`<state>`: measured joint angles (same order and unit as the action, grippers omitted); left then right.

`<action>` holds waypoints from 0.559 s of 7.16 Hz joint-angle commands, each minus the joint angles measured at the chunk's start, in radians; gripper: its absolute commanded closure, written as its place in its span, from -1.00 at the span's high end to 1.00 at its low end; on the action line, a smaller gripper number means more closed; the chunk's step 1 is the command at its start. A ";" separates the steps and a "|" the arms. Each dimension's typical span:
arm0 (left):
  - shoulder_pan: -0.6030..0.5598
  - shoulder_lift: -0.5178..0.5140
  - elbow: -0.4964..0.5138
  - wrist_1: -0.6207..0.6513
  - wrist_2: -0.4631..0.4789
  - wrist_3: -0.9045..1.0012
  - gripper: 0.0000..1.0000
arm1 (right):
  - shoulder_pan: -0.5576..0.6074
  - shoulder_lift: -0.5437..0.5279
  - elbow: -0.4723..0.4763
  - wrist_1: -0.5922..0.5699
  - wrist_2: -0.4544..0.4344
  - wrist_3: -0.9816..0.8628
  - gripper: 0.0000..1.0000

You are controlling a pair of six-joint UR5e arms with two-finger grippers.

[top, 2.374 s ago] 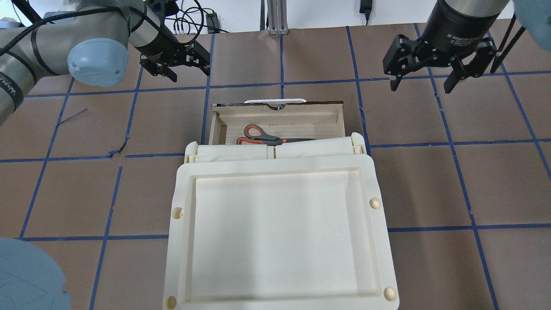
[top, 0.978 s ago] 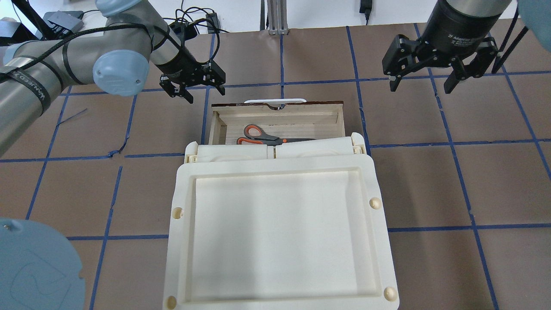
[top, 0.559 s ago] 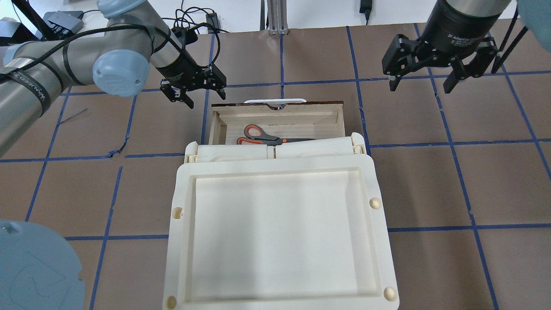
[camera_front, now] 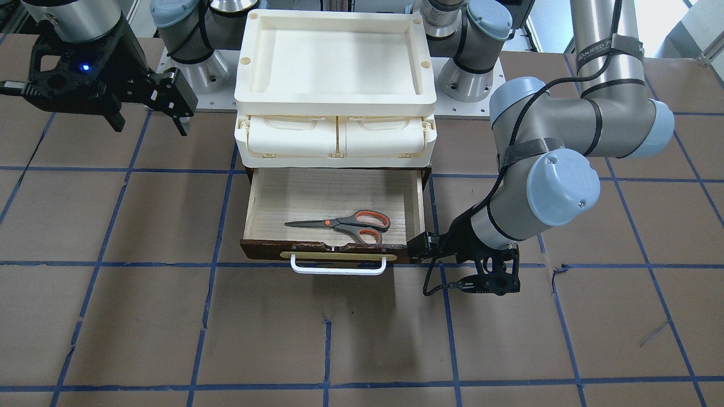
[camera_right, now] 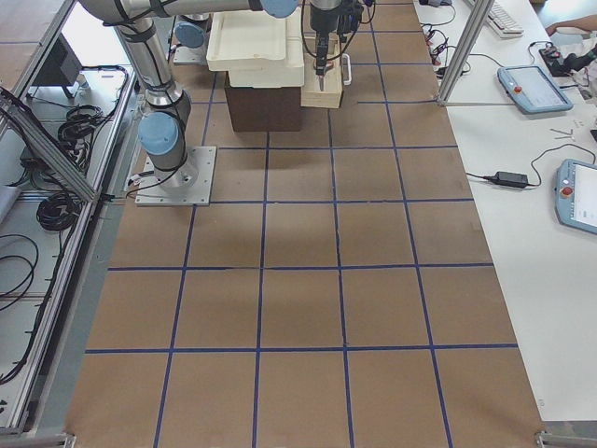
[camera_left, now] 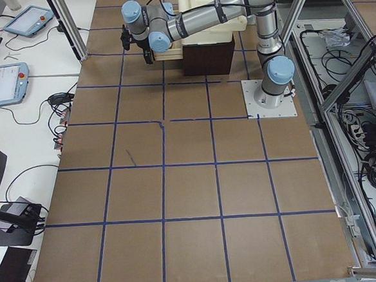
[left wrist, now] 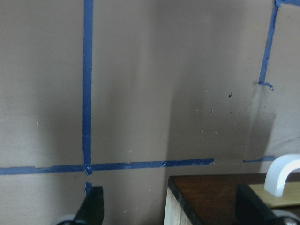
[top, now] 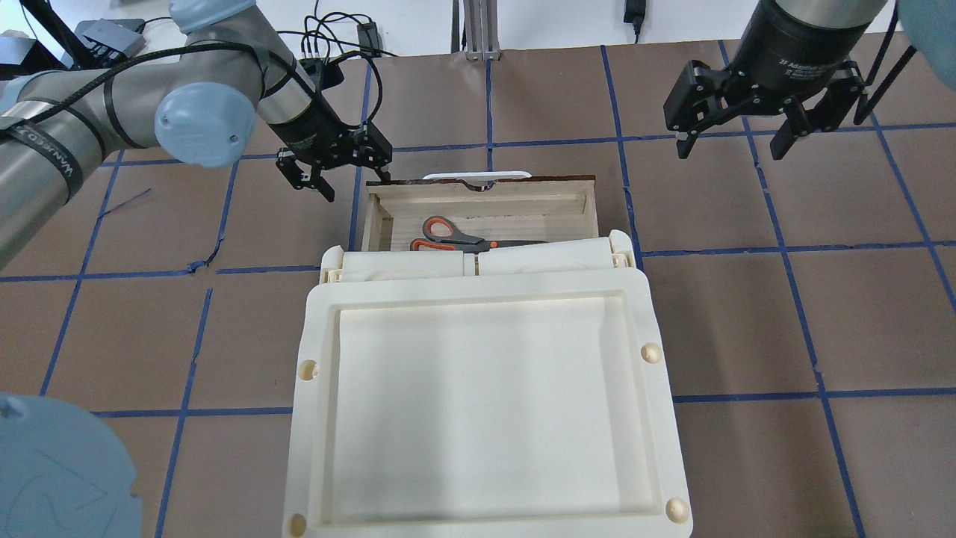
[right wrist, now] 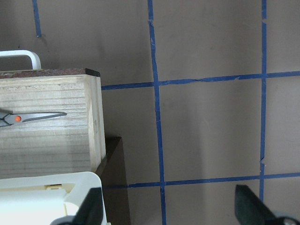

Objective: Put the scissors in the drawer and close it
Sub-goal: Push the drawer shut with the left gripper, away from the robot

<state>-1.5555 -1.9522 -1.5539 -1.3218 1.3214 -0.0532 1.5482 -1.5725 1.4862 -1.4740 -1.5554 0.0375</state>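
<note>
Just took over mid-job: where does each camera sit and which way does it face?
Overhead: high behind, looks forward-down; left hand, right hand.
Front-facing: opposite side, looks back; both hands, mirrored.
Exterior left: table's end; left arm nearer.
Exterior right: other end; right arm nearer.
Left wrist: down at drawer corner; fingertips.
Right wrist: down at drawer's other corner; fingertips.
Shared: overhead and front-facing show scissors in drawer.

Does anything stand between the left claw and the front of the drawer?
Nothing visible does. The left claw hangs open right at the front corner of the drawer; the scissors lie flat inside, clear of that corner.
</note>
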 commanded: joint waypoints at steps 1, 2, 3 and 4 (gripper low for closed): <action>0.000 0.024 -0.002 -0.066 0.004 0.001 1.00 | 0.000 0.000 0.000 0.000 0.001 -0.002 1.00; 0.000 0.028 -0.003 -0.077 0.009 0.001 1.00 | 0.001 0.000 0.000 0.000 0.003 -0.002 1.00; 0.000 0.030 -0.003 -0.088 0.010 0.001 1.00 | 0.001 0.000 0.000 0.000 0.003 -0.002 1.00; 0.000 0.030 -0.003 -0.105 0.010 0.001 1.00 | 0.001 0.000 0.000 0.000 0.004 -0.002 1.00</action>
<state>-1.5554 -1.9238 -1.5566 -1.4070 1.3304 -0.0522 1.5491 -1.5723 1.4864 -1.4742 -1.5522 0.0353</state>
